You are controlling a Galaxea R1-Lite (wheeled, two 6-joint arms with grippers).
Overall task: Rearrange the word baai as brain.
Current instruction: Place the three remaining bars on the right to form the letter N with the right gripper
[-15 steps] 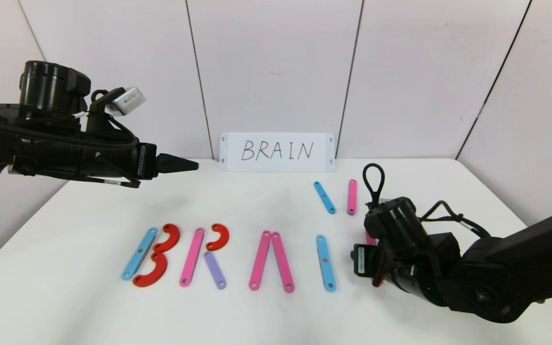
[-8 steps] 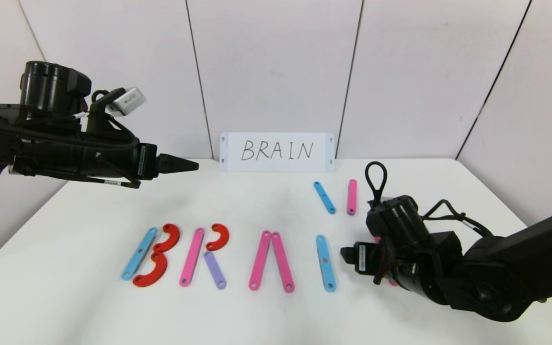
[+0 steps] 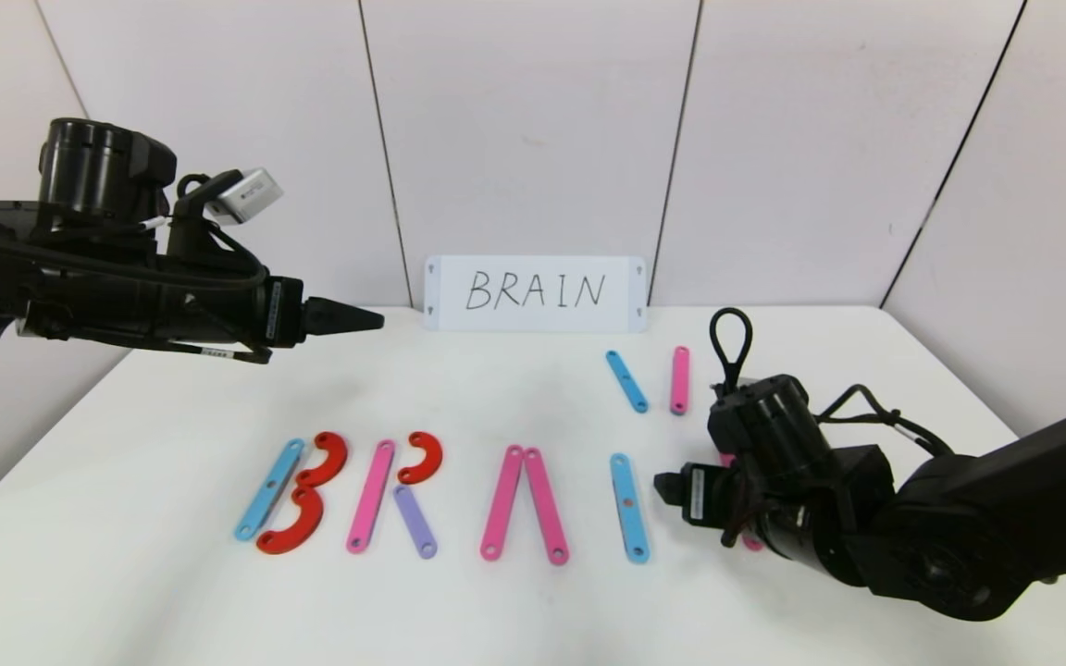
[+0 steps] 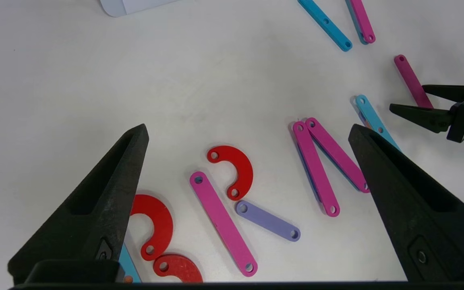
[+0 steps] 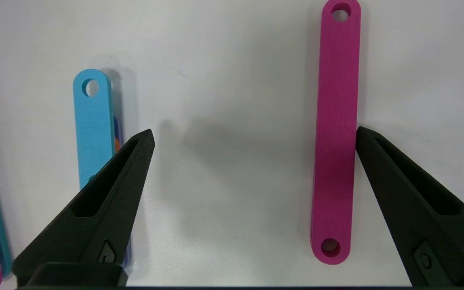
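Pink and blue strips spell out letters across the middle of the table. Our right tool sits low, spread wide, one finger beside a lone pink bar near the right edge. Our left tool hovers high over the left side, spread too.

The left arm was held level, high over the left side of the worktop, its wrist pointed toward the middle. The left pincer was kept well above the surface, its fingers spread wide apart and nothing held between them. The right arm was reached in low from the right, elbow bent. The right pincer was set close over the surface, fingers parted wide and empty.
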